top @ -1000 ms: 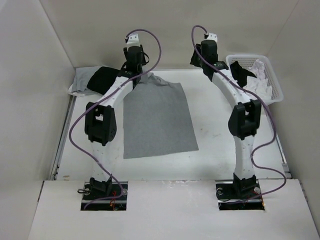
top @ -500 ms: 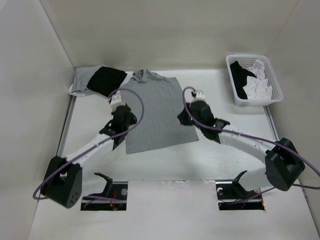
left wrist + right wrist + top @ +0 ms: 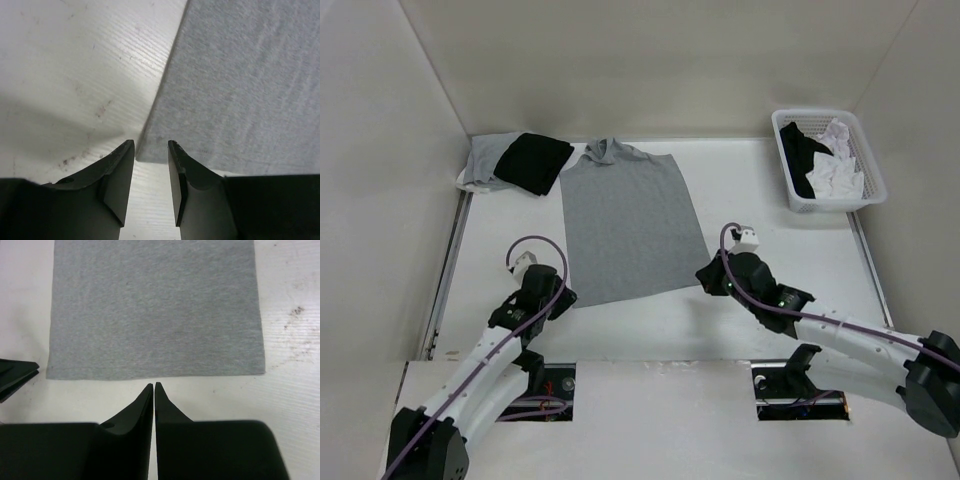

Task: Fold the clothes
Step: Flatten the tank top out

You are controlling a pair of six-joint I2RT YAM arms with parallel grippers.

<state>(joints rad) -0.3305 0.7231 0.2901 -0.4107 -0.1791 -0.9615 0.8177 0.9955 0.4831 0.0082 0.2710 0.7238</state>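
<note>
White table [image 3: 770,250] carries the plain heather-grey sleeveless knit top [image 3: 630,225] flat at centre, left gripper [image 3: 151,147] jaws parted, empty, at its near-left corner, right gripper [image 3: 154,386] jaws all but closed, empty, just short of the near hem.

Grey top [image 3: 630,225]: heathered knit cloth, matt, fine-grained, lying smooth. Table [image 3: 770,200]: white, matt, faint linear grain, few brownish scuffs. Left gripper [image 3: 150,146], right gripper [image 3: 153,386]: black, matt, hard plastic look, smooth faces. Basket [image 3: 835,203] far right: white plastic lattice. Black garment [image 3: 535,162] far left: matt cloth, on light grey cloth [image 3: 483,160]. Cables [image 3: 535,239]: purple, smooth sheath.
</note>
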